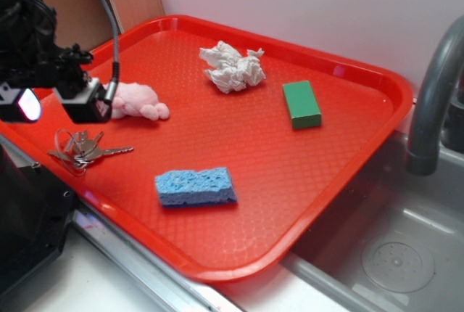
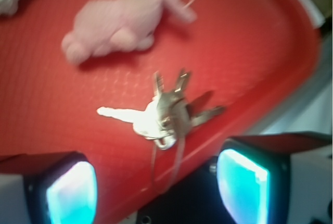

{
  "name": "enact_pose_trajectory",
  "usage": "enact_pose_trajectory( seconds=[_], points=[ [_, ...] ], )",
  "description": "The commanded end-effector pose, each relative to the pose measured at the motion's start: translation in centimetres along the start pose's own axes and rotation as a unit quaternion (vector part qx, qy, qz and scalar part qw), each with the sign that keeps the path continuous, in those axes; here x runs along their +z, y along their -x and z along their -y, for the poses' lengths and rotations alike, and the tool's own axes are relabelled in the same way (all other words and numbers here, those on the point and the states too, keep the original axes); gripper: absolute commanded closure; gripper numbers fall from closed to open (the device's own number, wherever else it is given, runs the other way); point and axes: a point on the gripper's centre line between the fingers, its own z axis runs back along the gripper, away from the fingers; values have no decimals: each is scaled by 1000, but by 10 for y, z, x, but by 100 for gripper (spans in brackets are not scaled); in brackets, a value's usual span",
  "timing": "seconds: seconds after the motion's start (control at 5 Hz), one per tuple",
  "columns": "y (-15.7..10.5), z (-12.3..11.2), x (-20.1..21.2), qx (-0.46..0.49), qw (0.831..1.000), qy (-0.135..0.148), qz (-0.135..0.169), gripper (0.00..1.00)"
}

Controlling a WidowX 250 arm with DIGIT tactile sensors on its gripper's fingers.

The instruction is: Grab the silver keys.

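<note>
The silver keys (image 1: 85, 150) lie flat near the left rim of the red tray (image 1: 341, 167), their wire ring hanging over the rim. In the wrist view the silver keys (image 2: 161, 113) sit just ahead of my gripper (image 2: 156, 190), slightly toward its right pad. My gripper (image 1: 54, 105) hovers above and a little behind the keys, not touching them. It is open, with glowing cyan pads (image 2: 73, 193) wide apart and nothing between them.
A pink plush toy (image 1: 138, 101) lies just beyond the keys. A blue sponge (image 1: 194, 186), a crumpled white tissue (image 1: 232, 67) and a green block (image 1: 301, 104) also sit on the tray. A grey faucet (image 1: 435, 87) and sink (image 1: 391, 254) are at right.
</note>
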Motion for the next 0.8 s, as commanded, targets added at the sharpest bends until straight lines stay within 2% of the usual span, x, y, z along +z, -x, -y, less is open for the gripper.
enact_pose_trajectory(
  seconds=[0.0, 0.2, 0.4, 0.6],
  points=[
    [3, -11, -22, -7, 1000, 4, -28, 0],
    [7, -14, -30, -16, 999, 8, -32, 62],
    [5, -10, -30, -20, 999, 1, -31, 100],
    [3, -7, -31, -31, 999, -4, -30, 100]
  ],
)
